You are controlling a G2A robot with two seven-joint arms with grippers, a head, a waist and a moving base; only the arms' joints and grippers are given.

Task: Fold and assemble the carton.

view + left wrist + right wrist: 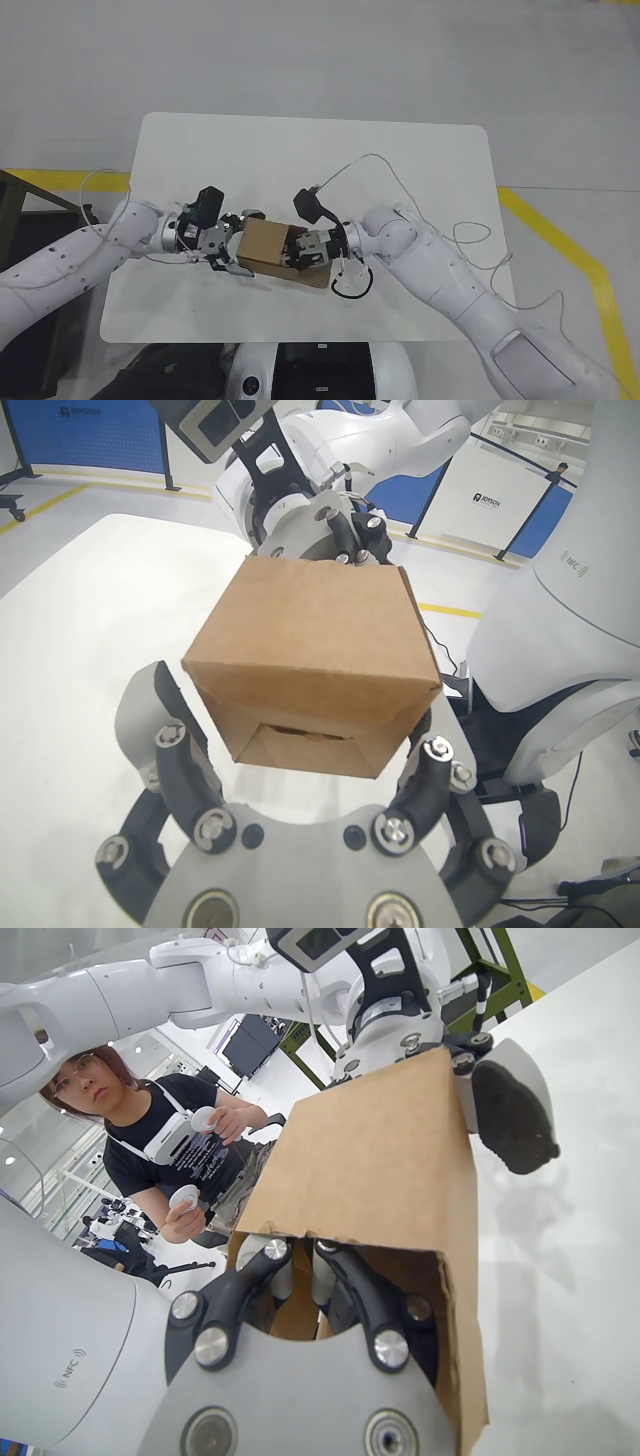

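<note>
The brown carton (265, 243) is held between both arms over the near part of the white table (400, 160). My left gripper (297, 690) is open and straddles the carton's (310, 640) folded end. One finger (167, 705) stands clear of the side, and the other finger (430, 740) is partly hidden behind the carton's corner. My right gripper (300, 1258) reaches into the carton's (380, 1168) open end, where its fingers (277, 1273) are shut on a strip of cardboard. In the top view the left gripper (228, 252) and right gripper (312, 250) face each other across the carton.
A black cable (350, 285) loops on the table below the right wrist, and a thin grey cable (400, 180) arcs over the right arm. A dark green frame (15, 205) stands off the table's left side. The far half of the table is bare.
</note>
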